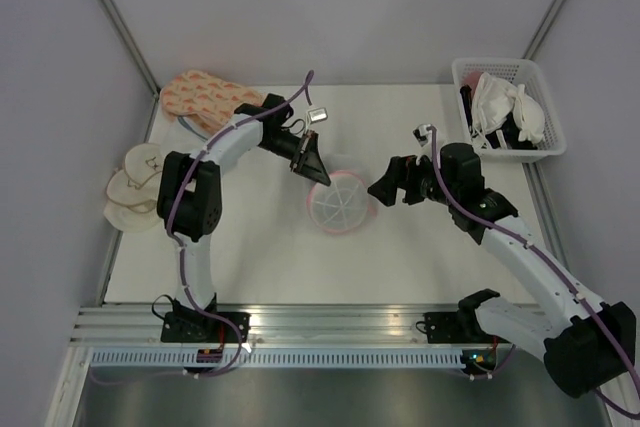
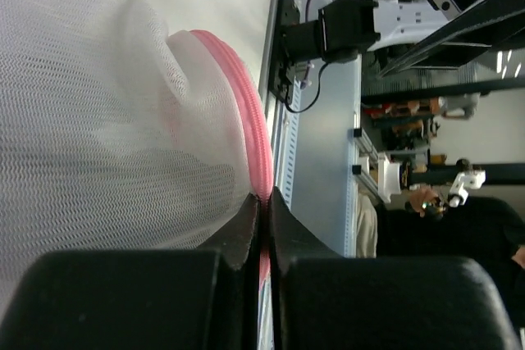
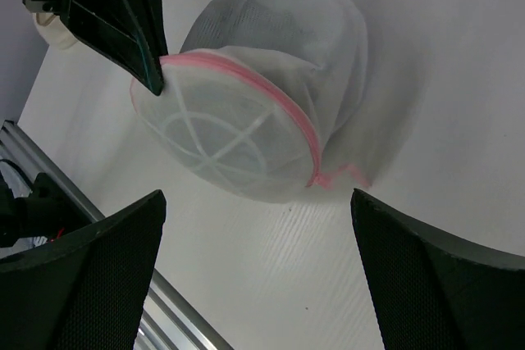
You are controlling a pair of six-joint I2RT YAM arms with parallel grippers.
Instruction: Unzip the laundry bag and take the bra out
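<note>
The laundry bag is a white mesh dome with a pink zip rim, held up over mid-table with its ribbed face toward the near edge. My left gripper is shut on the pink rim at the bag's left edge; the mesh fills the left half of the left wrist view. In the right wrist view the bag is ahead, with the left fingers on its rim and a pink zip tail at its lower right. My right gripper is open and empty, just right of the bag. The bra is hidden; only a dim grey shade shows through the mesh.
Peach patterned pads lie at the back left and cream round pads at the left edge. A white basket at the back right holds white padded bras and dark pieces. An aluminium rail runs along the near edge.
</note>
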